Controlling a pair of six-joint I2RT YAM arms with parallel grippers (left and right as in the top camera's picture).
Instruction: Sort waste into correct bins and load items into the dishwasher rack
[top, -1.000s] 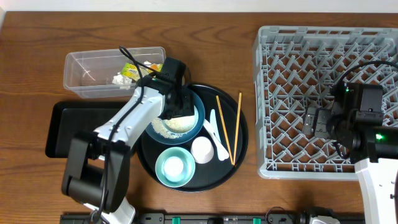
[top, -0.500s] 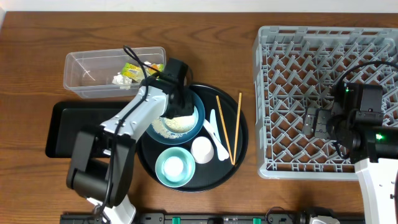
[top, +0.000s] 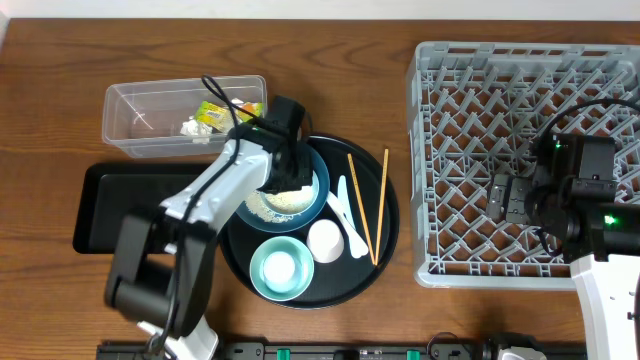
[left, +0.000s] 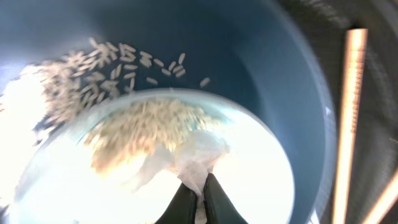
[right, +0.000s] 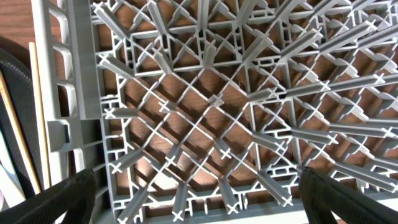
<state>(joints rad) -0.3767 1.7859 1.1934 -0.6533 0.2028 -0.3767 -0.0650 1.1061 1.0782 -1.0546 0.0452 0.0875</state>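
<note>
My left gripper (top: 286, 178) is down inside the large dark-blue bowl (top: 320, 187), on the round black tray. In the left wrist view its jaws (left: 200, 200) are shut on a crumpled white tissue (left: 200, 151) that lies on loose rice grains (left: 134, 134). Beside the bowl lie a white spoon (top: 349, 216) and two chopsticks (top: 361, 205). A teal bowl (top: 281, 268) and a small white cup (top: 325, 240) sit in front. My right gripper (top: 514, 197) hangs open over the grey dishwasher rack (top: 470, 70), nothing between its fingers (right: 59, 199).
The clear tub (top: 140, 100) at the back left holds yellow-green wrappers (top: 214, 113) and a white scrap (top: 191, 127). A shallow black rectangular tray (top: 120, 200) lies in front of it, partly under my left arm. The round black tray (top: 385, 240) nearly reaches the rack's left wall.
My left gripper has shut on the tissue in the blue bowl and shifted slightly. The right arm has not moved.
</note>
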